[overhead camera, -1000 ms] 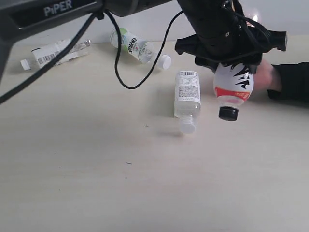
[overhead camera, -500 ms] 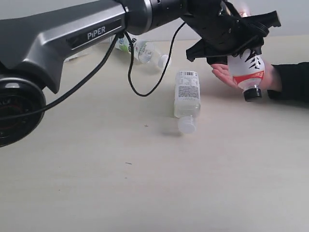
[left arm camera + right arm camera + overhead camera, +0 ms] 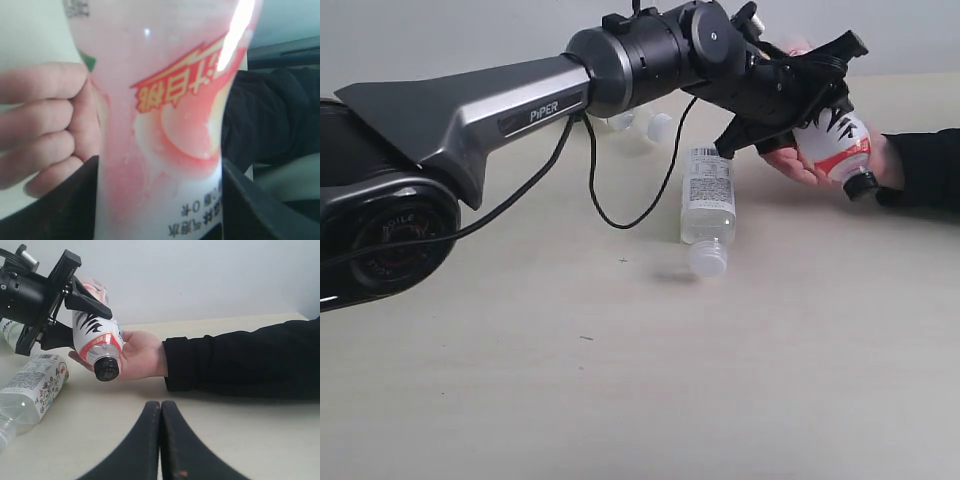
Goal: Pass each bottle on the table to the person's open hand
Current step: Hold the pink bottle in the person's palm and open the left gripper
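Note:
My left gripper (image 3: 810,95) is shut on the pink-red labelled bottle (image 3: 835,145), black cap (image 3: 861,186) pointing down and towards the camera. The bottle lies in the person's open hand (image 3: 790,160), whose black sleeve (image 3: 920,170) comes in from the right. Up close, the left wrist view shows the bottle (image 3: 165,125) between my black fingers (image 3: 60,200), with the hand's fingers (image 3: 45,125) touching it. A white-capped bottle with a barcode label (image 3: 708,200) lies on the table (image 3: 620,380). From the right wrist I see my right gripper (image 3: 161,407) shut and empty, well above the table, facing the bottle (image 3: 95,340) and hand (image 3: 142,355).
One more white cap peeks out behind the left arm (image 3: 520,100), its bottle mostly hidden. The arm's black cable (image 3: 595,190) loops down over the table. The barcode bottle (image 3: 30,390) lies to one side of the right gripper.
The left arm has carried the pink-red bottle right and down until it rests in the open hand. The arm now covers the bottles at the back of the table.

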Available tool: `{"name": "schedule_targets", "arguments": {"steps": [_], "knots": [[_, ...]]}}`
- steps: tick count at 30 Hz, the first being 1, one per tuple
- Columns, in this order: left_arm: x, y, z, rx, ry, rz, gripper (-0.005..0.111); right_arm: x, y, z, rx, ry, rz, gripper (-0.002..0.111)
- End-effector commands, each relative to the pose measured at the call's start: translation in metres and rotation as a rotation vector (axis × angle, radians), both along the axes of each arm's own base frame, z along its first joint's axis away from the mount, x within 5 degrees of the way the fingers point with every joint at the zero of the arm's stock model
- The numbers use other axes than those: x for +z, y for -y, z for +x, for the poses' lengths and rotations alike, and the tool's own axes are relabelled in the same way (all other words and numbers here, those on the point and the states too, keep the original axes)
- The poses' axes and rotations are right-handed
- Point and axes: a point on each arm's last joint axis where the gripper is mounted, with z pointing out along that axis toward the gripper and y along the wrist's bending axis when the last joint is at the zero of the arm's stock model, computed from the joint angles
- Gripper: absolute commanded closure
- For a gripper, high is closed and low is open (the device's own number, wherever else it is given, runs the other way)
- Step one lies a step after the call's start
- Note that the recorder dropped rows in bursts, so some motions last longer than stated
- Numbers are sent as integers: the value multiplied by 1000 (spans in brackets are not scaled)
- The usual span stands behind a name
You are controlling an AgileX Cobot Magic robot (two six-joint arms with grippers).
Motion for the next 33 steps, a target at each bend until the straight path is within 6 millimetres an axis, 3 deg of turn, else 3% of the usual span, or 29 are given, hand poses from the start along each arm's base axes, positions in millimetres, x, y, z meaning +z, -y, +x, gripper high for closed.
{"name": "schedule_targets", "arguments": {"steps": [1, 8, 33], "knots": [[-6, 2, 8, 71, -14, -90, 107, -1, 0, 0, -1, 10, -8, 108], [-25, 5, 9, 76, -50, -101, 107, -1, 0, 0, -1, 10, -8, 108], [-26, 4, 9, 73, -32, -88, 107, -1, 0, 0, -1, 10, -8, 108]]}}
